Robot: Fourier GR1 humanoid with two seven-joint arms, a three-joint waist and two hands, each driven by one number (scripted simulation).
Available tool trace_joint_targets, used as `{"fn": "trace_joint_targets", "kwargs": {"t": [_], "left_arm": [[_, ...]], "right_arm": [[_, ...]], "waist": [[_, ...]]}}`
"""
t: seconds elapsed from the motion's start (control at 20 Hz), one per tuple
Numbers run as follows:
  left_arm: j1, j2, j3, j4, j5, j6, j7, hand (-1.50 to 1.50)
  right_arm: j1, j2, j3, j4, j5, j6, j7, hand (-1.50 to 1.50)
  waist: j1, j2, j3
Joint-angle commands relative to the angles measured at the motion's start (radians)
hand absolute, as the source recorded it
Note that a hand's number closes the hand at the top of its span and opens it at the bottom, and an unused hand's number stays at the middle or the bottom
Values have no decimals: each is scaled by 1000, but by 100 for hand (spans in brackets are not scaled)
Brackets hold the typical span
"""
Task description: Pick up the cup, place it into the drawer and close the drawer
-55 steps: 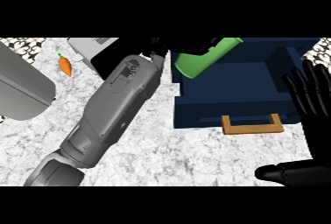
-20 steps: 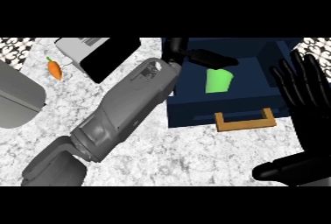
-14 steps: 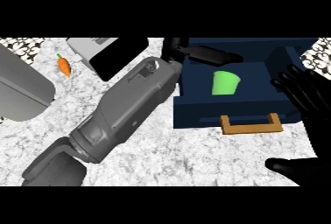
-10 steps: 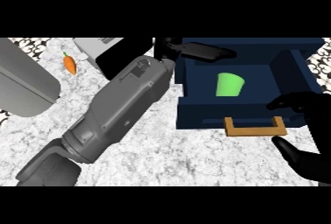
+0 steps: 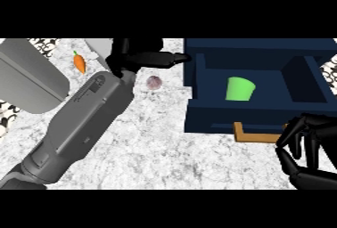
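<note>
Cup [image 5: 240, 88] sits in the open drawer [image 5: 217, 119]; right hand [image 5: 308, 149], fingers curled and empty, is right beside the handle [image 5: 253, 136], lower right.

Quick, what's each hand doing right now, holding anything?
Left hand: open, holding nothing, beside the drawer.
Right hand: fingers curled, holding nothing, next to the drawer's handle.
</note>
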Motion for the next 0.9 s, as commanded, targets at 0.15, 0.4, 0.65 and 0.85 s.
{"fn": "trace_joint_targets", "kwargs": {"t": [0.15, 0.4, 0.65, 0.85], "left_arm": [[259, 184, 18, -371, 19, 29, 135, -150], [525, 264, 43, -546, 21, -39, 75, -150], [578, 277, 88, -517, 47, -117, 36, -150], [662, 314, 106, -625, 31, -119, 49, -150]], "right_arm": [[22, 27, 94, -7, 171, -29, 18, 150], [1, -5, 93, 107, 274, -10, -61, 150], [-26, -99, 206, 200, 582, -24, -239, 150], [-53, -98, 262, 345, 727, -100, -322, 150]], "waist": [[6, 1, 0], [2, 6, 1], [5, 12, 1], [-5, 11, 1]]}}
